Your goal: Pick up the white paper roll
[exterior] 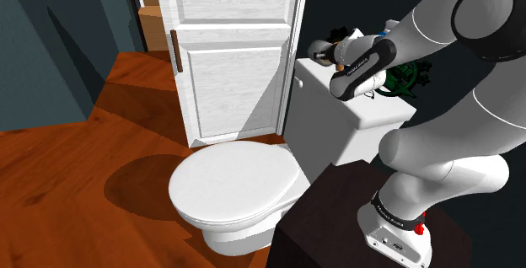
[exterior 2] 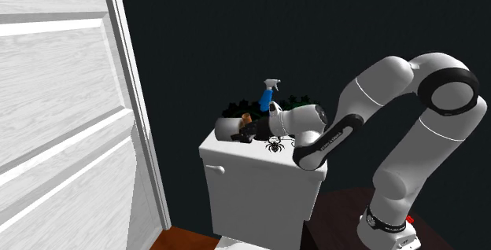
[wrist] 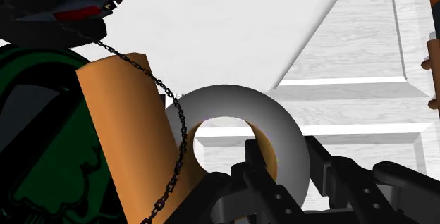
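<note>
The paper roll (wrist: 285, 127) looks pale grey and faces the wrist view end-on as a ring. One black finger (wrist: 255, 168) sits inside its hole and the other presses its outer wall, so my gripper (wrist: 285, 163) is shut on the roll's wall. In the shoulder view the roll (exterior: 319, 50) is at the door-side end of the white toilet tank (exterior: 337, 131), at my gripper (exterior: 331, 54). In the second exterior view the roll (exterior 2: 227, 126) lies at the tank lid's left end, with the gripper (exterior 2: 244, 133) on it.
A blue spray bottle (exterior 2: 267, 97), a dark green plant (exterior 2: 299, 103), a black spider figure (exterior 2: 274, 144) and an orange-brown cylinder (wrist: 120, 138) with a chain crowd the tank top. A white panelled door (exterior: 236, 47) stands close beside the tank. The toilet's shut lid (exterior: 236, 182) lies below.
</note>
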Motion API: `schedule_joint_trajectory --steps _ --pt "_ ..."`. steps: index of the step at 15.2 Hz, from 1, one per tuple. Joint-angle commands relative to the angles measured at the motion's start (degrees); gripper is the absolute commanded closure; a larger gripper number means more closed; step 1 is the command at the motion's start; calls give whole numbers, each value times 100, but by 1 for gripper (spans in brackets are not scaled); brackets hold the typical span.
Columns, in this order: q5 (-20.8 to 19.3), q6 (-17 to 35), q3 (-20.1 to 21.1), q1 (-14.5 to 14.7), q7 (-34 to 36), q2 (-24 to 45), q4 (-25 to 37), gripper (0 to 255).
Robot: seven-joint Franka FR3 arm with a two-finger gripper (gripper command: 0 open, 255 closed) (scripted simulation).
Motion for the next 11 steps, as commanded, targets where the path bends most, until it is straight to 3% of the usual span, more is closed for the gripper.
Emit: schedule_joint_trajectory --steps 1,9,11 --pt "-275 -200 -222 138 246 -147 82 255" --pt "-1296 -945 -1340 1002 1060 -608 372 255" --pt "-1302 -960 -1369 1031 1061 -614 377 255"
